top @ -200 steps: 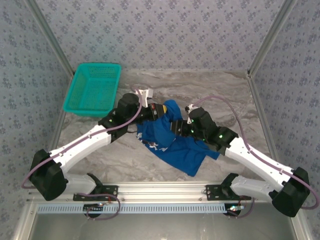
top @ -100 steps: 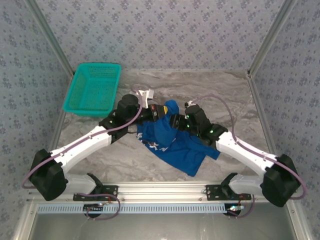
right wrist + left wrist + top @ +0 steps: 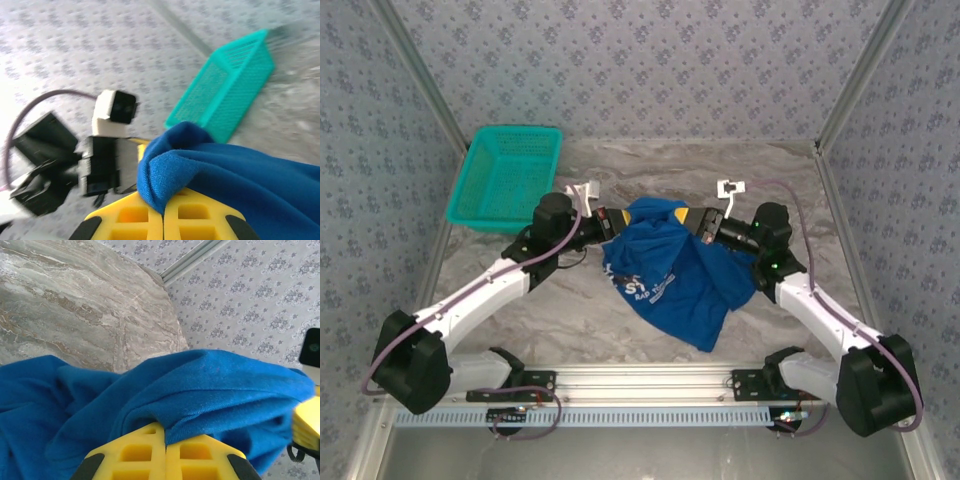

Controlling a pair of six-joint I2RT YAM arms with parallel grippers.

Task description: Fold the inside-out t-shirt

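Observation:
The royal-blue inside-out t-shirt hangs bunched between both arms above the marble table, its pale print facing up and its lower part resting on the table. My left gripper is shut on the shirt's upper left edge; in the left wrist view its yellow jaws pinch a fold of blue cloth. At the upper right edge my right gripper is shut on the shirt too, and the right wrist view has its fingers pressed together around a blue hem. The two grippers are a short way apart.
A teal mesh basket stands at the back left of the table, also seen as basket in the right wrist view. Patterned walls and metal posts enclose the table. The left arm's wrist camera is close to the right gripper.
Both grippers have pulled apart, the left moving left and the right moving back. The shirt's top edge has stretched wider between them and more of the print shows.

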